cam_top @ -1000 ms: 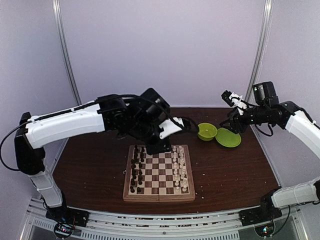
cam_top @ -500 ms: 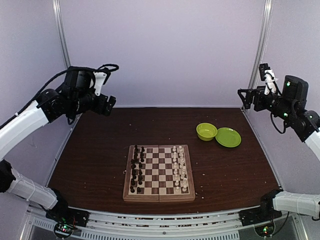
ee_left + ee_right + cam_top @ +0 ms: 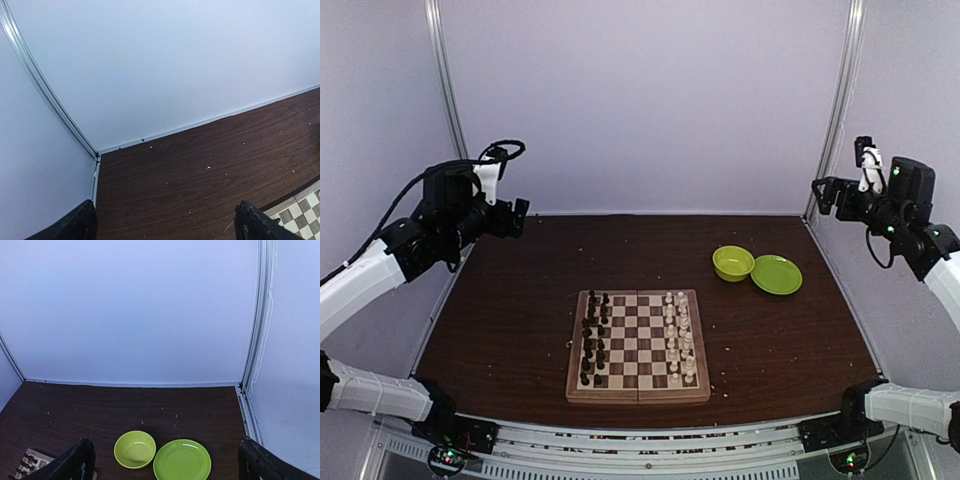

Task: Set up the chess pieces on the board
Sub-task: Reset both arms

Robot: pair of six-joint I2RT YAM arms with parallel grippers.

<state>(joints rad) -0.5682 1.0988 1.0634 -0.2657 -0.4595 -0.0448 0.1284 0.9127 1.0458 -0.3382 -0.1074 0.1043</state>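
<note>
Chess pieces [image 3: 592, 340] ranked on board [image 3: 638, 396]; left gripper [image 3: 165, 229] and right gripper [image 3: 165, 462] gaping, empty; risks toppling rows by sweeping low.

You had a lime-green bowl [image 3: 734, 263] just beside a green plate [image 3: 776, 274], right of centre in the overhead frame, on a dark wood table [image 3: 520, 300] with white crumbs [image 3: 208, 167] scattered about.
</note>
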